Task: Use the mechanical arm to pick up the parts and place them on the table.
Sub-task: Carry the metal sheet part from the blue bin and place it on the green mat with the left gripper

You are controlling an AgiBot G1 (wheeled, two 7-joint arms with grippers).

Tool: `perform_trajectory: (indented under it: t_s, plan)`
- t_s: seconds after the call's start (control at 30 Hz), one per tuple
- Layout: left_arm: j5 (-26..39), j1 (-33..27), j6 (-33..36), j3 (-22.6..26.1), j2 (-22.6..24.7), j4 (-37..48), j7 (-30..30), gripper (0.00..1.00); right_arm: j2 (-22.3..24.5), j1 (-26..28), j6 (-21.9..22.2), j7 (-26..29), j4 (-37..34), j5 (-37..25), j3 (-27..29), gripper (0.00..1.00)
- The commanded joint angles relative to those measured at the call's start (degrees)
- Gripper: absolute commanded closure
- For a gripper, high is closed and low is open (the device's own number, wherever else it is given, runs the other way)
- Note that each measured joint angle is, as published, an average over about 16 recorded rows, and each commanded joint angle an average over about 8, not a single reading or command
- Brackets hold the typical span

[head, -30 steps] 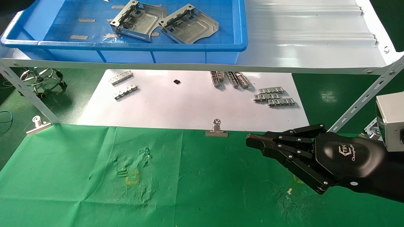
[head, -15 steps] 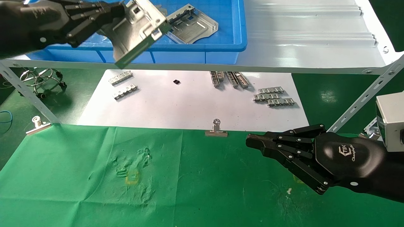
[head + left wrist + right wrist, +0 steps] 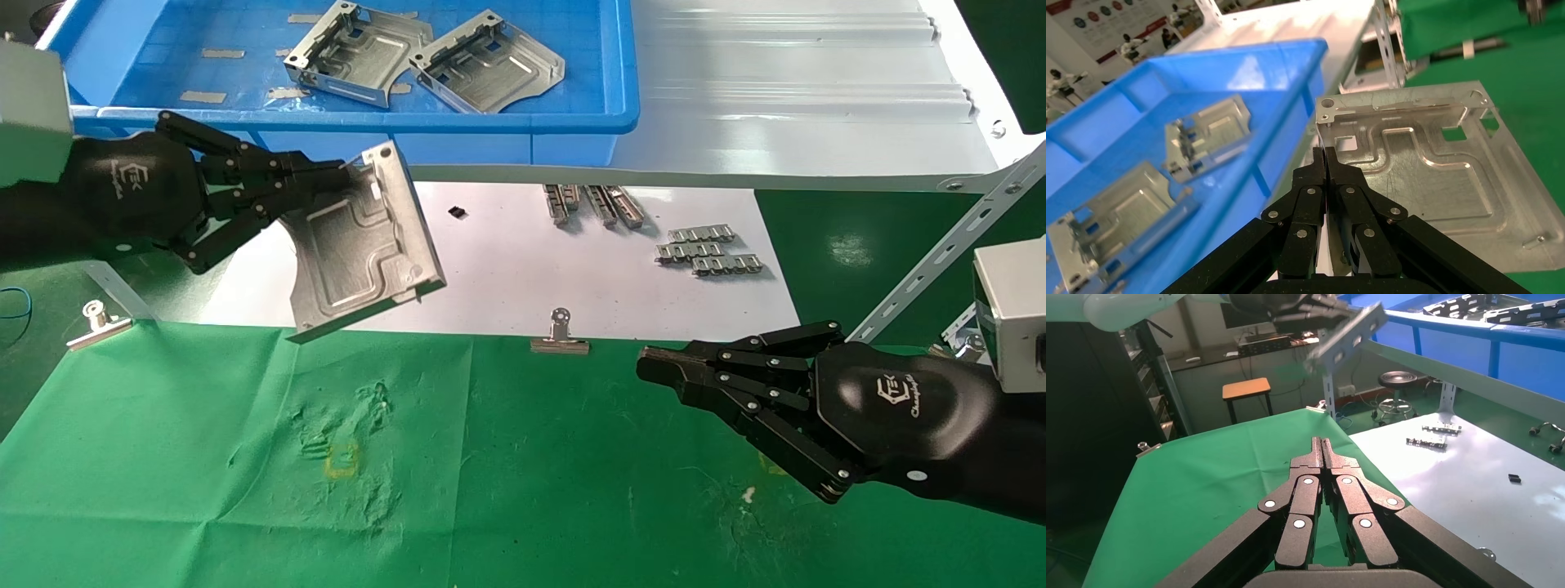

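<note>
The left gripper (image 3: 331, 181) has its jaws clamped on a metal plate (image 3: 364, 245) held above the tabletop (image 3: 523, 457), long axis slanting down toward the green cloth; the right gripper (image 3: 654, 365), jaws closed and empty, hovers over that cloth.

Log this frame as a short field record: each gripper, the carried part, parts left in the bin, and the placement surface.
left gripper: shut on one corner of a part, in the air in front of the shelf edge
held part: tilted, grooved face toward the head camera, hanging over the white paper and the table's far edge, not touching either
parts in bin: two, side by side in the blue bin on the shelf
table: green cloth, no part on it yet
right gripper: shut, empty, parked low over the table's right side
</note>
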Motion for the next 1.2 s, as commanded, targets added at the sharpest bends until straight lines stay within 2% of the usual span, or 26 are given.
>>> perform_trajectory:
  t_s: [0.03, 0.4, 0.73, 0.93, 1.2]
  plan:
    - [-0.30, 0.68, -0.01, 1.16, -0.65, -0.86, 1.92, 1.00, 0.00, 0.00, 0.00, 0.00, 0.00, 0.00, 0.00, 1.00]
    - [-0.45, 5.18, -0.06, 9.91, -3.73, -5.56, 8.60, 1.00, 0.00, 0.00, 0.00, 0.00, 0.00, 0.00, 0.00, 1.00]
    - [0.38, 7.23, -0.02, 18.40, -4.49, -5.84, 14.96, 1.00, 0.00, 0.00, 0.00, 0.00, 0.00, 0.00, 0.00, 1.00]
    - [1.50, 6.78, -0.47, 22.79, -3.33, -2.28, 19.23, 1.00, 0.00, 0.00, 0.00, 0.00, 0.00, 0.00, 0.00, 1.00]
    - [2.84, 4.82, -1.67, 25.17, -0.29, 5.79, 25.43, 1.00, 0.00, 0.00, 0.00, 0.00, 0.00, 0.00, 0.00, 1.00]
